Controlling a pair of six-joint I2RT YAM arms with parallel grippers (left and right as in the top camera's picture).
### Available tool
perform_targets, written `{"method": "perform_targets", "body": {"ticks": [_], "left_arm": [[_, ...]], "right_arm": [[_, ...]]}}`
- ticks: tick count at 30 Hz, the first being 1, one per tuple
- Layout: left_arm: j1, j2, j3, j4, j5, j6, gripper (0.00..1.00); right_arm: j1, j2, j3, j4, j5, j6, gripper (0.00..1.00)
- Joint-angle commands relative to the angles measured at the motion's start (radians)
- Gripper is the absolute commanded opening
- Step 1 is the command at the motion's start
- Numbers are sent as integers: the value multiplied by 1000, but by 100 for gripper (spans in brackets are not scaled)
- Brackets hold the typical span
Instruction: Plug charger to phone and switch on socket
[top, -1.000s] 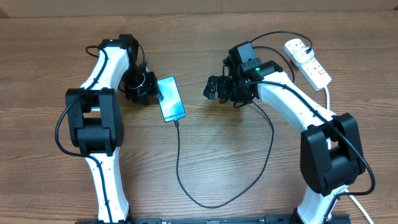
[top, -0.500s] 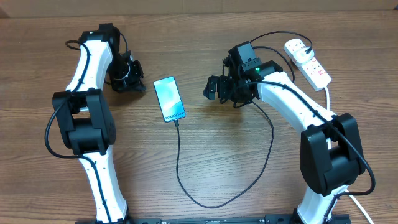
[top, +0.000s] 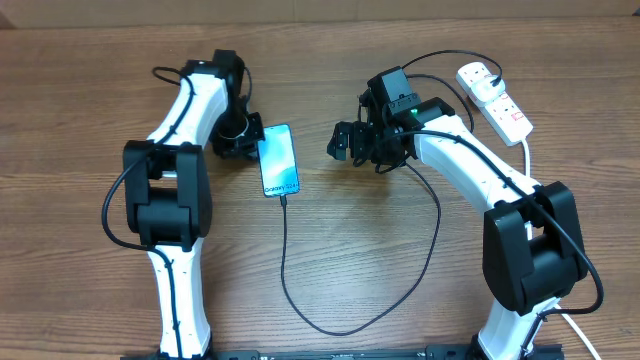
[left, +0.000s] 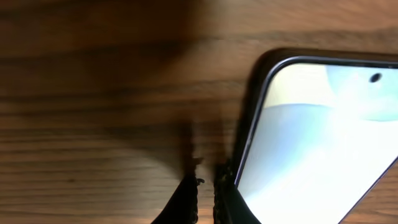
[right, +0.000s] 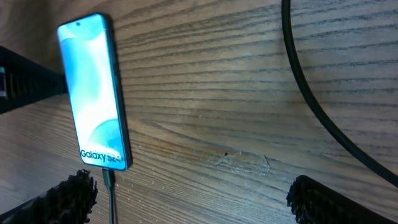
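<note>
The phone (top: 279, 160) lies face up on the table with its light blue screen lit. It also shows in the left wrist view (left: 317, 130) and the right wrist view (right: 93, 93). The charger's black cable (top: 284, 260) runs from a connector in the phone's bottom edge (right: 107, 178), loops toward the front and goes back to the socket (top: 497, 100), a white power strip at the far right. My left gripper (top: 240, 142) is shut and empty, its fingers (left: 206, 190) against the phone's left edge. My right gripper (top: 345, 140) is open and empty to the right of the phone (right: 199, 199).
The charger's plug sits in the far outlet of the power strip (top: 478, 76). The cable's loop (top: 335, 330) reaches close to the table's front edge. A stretch of cable crosses the right wrist view (right: 323, 118).
My left arm swung out to the left, then came back to the phone's left edge. The phone has turned slightly and shifted a little right. The right arm has not moved.
</note>
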Motion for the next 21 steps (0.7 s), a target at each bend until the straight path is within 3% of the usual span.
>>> {"method": "perform_targets", "body": {"ticks": [1, 9, 13, 17, 19, 21], "left_arm": [[-30, 8, -10, 3, -12, -2, 8], [-47, 8, -11, 0, -23, -3, 9], [-40, 8, -10, -26, -99, -3, 11], [-26, 8, -11, -45, -152, -3, 26], [-21, 8, -11, -43, -140, -7, 28], [-21, 8, -11, -47, -137, -7, 40]], "right_arm": [[1, -17, 18, 6, 6, -8, 100], [1, -17, 18, 6, 6, -8, 100], [1, -17, 18, 6, 7, -8, 100], [1, -17, 18, 6, 7, -8, 100], [1, -17, 18, 6, 7, -8, 100], [1, -17, 18, 6, 7, -8, 100]]}}
